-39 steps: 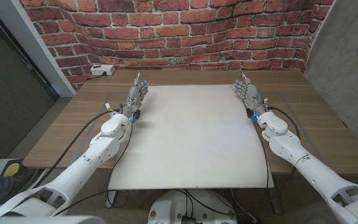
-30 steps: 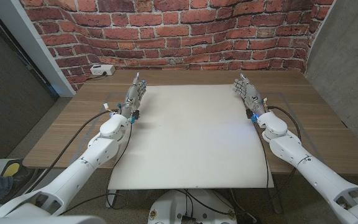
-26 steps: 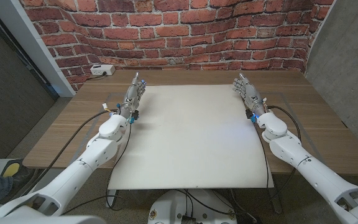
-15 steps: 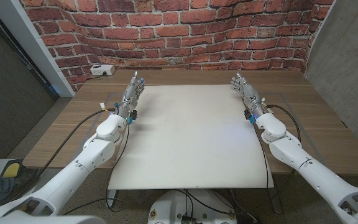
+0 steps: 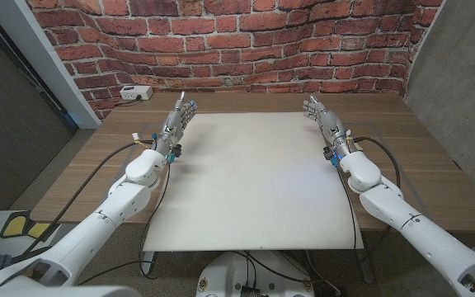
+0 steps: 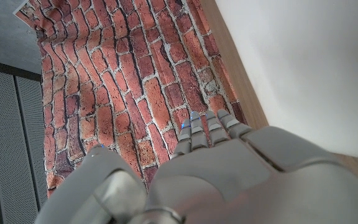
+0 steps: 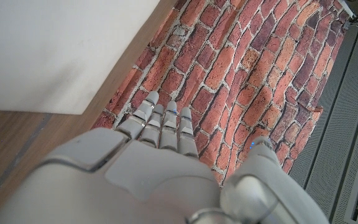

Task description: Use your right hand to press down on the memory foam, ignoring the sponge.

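A large white sheet (image 5: pixel 254 177) covers the middle of the wooden surface (image 5: pixel 411 165), reaching from its near edge almost to the brick wall (image 5: pixel 237 41). The left hand (image 5: pixel 177 121) stands at the sheet's far left corner, fingers straight and close together, holding nothing. The right hand (image 5: pixel 322 116) stands at the far right corner, fingers extended and slightly spread, empty. A white power strip (image 5: pixel 135 93) lies far left by the wall.

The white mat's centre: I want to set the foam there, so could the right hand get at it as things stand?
Probably yes. The right hand stands empty at the far right corner of the white rectangular mat, and nothing lies on the mat between it and the centre. No foam or sponge shows on the table.
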`<state>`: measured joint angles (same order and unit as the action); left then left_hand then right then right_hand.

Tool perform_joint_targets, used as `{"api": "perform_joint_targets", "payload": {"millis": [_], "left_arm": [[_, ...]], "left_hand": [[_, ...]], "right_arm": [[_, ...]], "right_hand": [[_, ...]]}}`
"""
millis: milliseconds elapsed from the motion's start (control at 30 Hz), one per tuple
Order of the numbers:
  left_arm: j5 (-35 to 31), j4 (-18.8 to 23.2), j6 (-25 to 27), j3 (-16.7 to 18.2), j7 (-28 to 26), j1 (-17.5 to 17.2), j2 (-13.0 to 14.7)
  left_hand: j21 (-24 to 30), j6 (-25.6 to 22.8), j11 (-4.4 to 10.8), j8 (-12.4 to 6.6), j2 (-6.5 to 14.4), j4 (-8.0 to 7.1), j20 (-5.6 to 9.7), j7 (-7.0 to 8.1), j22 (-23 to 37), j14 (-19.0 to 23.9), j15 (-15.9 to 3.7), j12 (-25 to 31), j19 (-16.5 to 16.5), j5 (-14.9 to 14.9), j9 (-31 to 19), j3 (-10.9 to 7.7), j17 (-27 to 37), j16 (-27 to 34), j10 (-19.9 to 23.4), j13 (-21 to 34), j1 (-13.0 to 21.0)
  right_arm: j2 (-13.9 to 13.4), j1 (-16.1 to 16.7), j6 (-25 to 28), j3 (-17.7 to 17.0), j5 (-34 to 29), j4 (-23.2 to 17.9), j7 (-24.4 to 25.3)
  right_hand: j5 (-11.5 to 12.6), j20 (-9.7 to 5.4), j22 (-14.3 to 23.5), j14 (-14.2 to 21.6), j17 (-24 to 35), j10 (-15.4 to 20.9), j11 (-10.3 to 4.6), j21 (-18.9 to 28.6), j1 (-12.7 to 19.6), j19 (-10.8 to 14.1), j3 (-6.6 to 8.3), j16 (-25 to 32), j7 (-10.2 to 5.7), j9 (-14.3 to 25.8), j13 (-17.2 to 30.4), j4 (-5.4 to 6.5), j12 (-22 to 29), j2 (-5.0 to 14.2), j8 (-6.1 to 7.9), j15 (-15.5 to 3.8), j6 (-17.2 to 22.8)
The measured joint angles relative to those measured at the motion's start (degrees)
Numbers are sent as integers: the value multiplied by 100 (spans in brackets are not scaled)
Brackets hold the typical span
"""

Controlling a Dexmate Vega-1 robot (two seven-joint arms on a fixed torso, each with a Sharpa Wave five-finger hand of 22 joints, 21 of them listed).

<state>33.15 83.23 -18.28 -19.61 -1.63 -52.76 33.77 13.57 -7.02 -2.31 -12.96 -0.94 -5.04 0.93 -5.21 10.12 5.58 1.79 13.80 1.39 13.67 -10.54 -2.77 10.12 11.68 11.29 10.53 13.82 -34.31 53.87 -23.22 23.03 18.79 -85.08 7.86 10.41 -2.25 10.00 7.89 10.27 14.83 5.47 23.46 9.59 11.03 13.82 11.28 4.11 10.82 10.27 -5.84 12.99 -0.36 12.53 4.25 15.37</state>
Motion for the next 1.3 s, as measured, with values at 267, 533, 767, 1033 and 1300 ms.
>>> {"api": "perform_joint_targets", "payload": {"millis": [267,533,767,1033,1300], "left_arm": [[-57,-139,-289,0,-27,-1,-167],[-157,-164,-453,-7,-134,-1,-236],[-189,-103,-456,-9,-140,-31,-192],[-193,-25,-405,-6,-92,-61,-96],[-197,-5,-404,16,-64,-84,-56]], "left_hand": [[85,-344,107,-88,0,30,-51,120,0,343,-77,40,441,0,0,30,0,44,325,0,135],[106,-375,130,-89,17,33,-44,151,0,383,-117,40,548,0,0,33,1,44,349,-1,152],[106,-436,118,-89,22,55,-53,150,1,426,-136,40,557,0,1,54,1,44,377,-1,157],[83,-469,110,-89,52,54,-53,122,1,466,-97,40,557,0,1,54,1,44,428,-1,187],[106,-753,139,-89,52,79,52,100,1,776,-162,40,907,0,1,78,1,44,746,-1,188]], "right_arm": [[-72,102,-110,-34,-498,-163,243],[-133,180,-179,-49,-1052,-316,509],[-133,183,-207,-36,-1542,-374,737],[-162,175,-62,23,-2219,-501,1014],[-214,178,140,82,-2829,-630,1315]], "right_hand": [[0,-10,0,54,0,49,12,0,0,50,-24,0,-33,0,0,24,0,0,-49,-25,-77],[0,-1,0,146,0,74,-12,0,0,123,-40,0,-33,-1,0,8,0,0,-49,-56,-77],[-1,11,0,174,-1,79,-18,0,0,177,-40,0,-32,-1,-1,8,0,0,-49,-84,-76],[22,-9,-1,221,-1,79,-18,-39,0,194,-39,0,-37,-1,-1,8,0,0,-49,-89,-81],[22,11,-1,221,-1,59,-38,-39,0,214,-39,0,-64,-2,-1,8,0,0,-49,-89,-107]]}}
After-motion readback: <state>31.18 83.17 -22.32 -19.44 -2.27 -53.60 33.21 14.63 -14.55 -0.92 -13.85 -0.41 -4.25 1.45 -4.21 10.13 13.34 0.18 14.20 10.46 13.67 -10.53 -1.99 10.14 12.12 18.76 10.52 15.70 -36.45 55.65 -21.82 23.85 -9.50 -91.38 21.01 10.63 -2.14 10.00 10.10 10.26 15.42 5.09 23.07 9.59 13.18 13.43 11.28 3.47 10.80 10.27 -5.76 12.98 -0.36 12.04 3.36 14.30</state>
